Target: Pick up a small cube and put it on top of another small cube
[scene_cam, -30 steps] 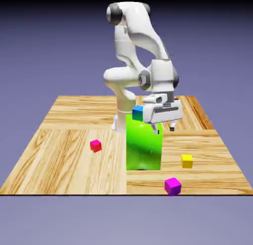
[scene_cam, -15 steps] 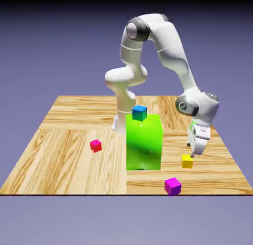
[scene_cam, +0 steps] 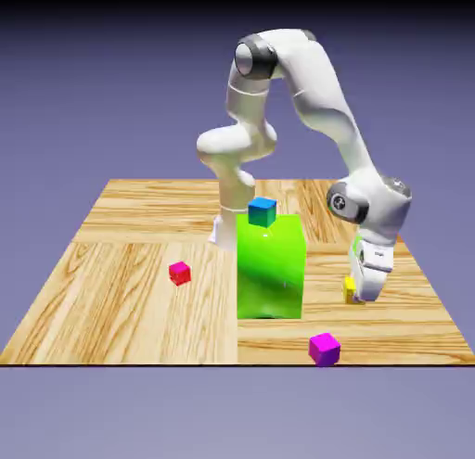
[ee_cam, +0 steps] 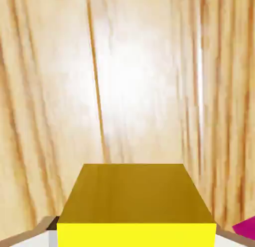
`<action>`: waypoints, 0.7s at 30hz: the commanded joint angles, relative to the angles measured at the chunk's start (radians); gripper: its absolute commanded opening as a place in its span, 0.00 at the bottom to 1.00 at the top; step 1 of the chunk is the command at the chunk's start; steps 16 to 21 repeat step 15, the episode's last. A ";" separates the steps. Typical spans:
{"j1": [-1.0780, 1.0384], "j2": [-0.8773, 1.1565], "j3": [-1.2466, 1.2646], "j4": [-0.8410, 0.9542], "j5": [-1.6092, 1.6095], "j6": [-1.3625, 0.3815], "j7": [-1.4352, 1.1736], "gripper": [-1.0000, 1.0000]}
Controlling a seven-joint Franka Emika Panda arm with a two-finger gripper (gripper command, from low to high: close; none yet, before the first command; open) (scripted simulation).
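In the exterior view a small yellow cube (scene_cam: 349,287) sits at the right of the table, half hidden behind my gripper (scene_cam: 362,293), which has come down over it. In the hand view the yellow cube (ee_cam: 135,201) fills the bottom between my gripper's (ee_cam: 135,237) two tips, and a grey fingertip (ee_cam: 47,224) presses against its left side. The gripper is shut on this cube. Other small cubes lie about: red (scene_cam: 180,273) on the left, magenta (scene_cam: 324,348) near the front edge, and blue (scene_cam: 263,211) on top of a tall green block.
The tall green block (scene_cam: 270,267) stands in the middle of the wooden table (scene_cam: 130,299), just left of my gripper. A sliver of the magenta cube (ee_cam: 246,226) shows at the hand view's lower right.
The arm swung from over the green block to the exterior view's right, then dropped onto the yellow cube. The cube now shows a little higher than before.
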 commanded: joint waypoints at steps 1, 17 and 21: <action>-0.002 0.009 -0.030 0.032 0.011 -0.015 -0.042 0.00; -0.007 0.038 -0.120 0.129 0.052 -0.063 -0.172 1.00; -0.007 0.038 -0.120 0.129 0.052 -0.063 -0.172 1.00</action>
